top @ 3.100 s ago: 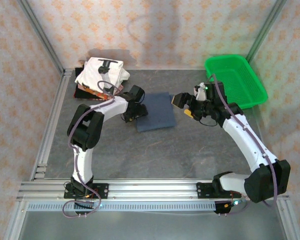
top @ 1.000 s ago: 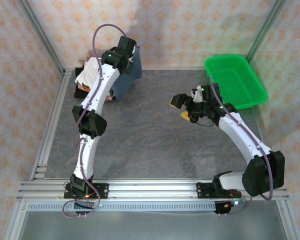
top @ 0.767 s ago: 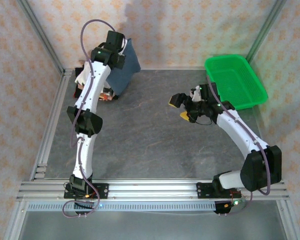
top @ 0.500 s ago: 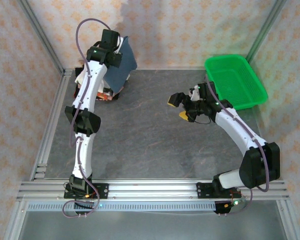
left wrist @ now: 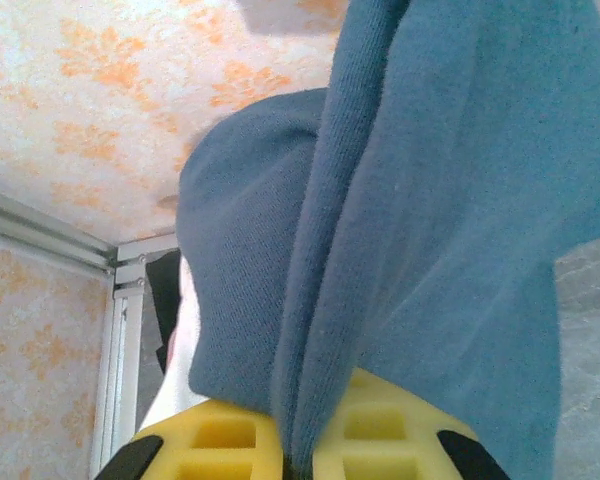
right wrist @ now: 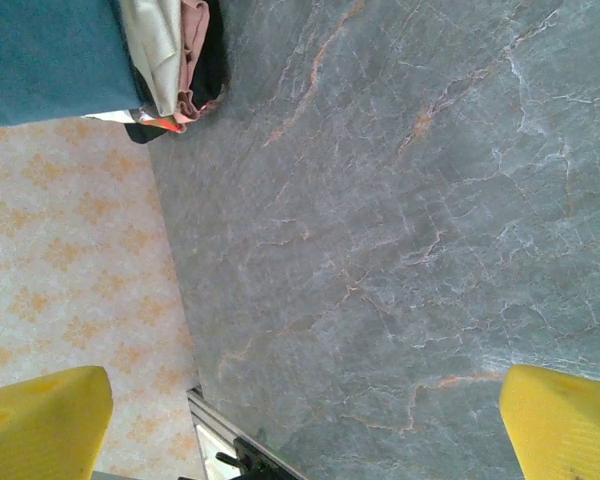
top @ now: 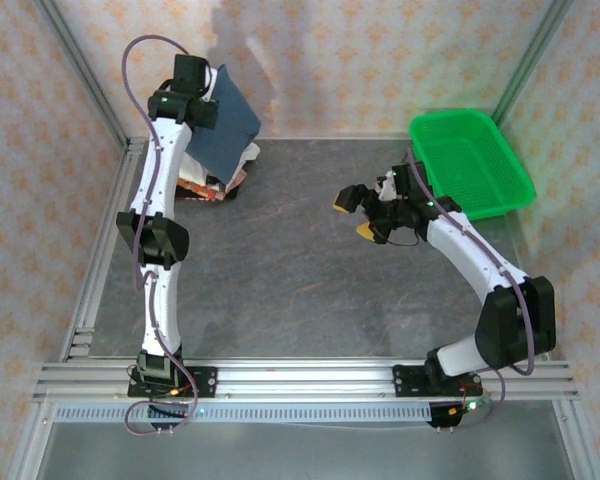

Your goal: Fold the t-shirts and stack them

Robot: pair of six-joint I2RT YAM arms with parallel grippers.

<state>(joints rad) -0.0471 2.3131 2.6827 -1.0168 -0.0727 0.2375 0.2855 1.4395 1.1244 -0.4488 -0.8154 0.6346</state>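
One blue shirt (top: 228,118), one stack (top: 214,187), one basket (top: 470,160)

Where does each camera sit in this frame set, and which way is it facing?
Top external: fixed above and behind, looking down on the table; left arm and right arm whole, green basket far right.
Left wrist: raised at the back-left corner, facing the wall; left gripper shut on the navy shirt.
Right wrist: mid-table, looking left across the tabletop; right gripper open, yellow fingertips at the lower corners.
Shared: all three show the navy shirt; top and right wrist also show the folded stack.
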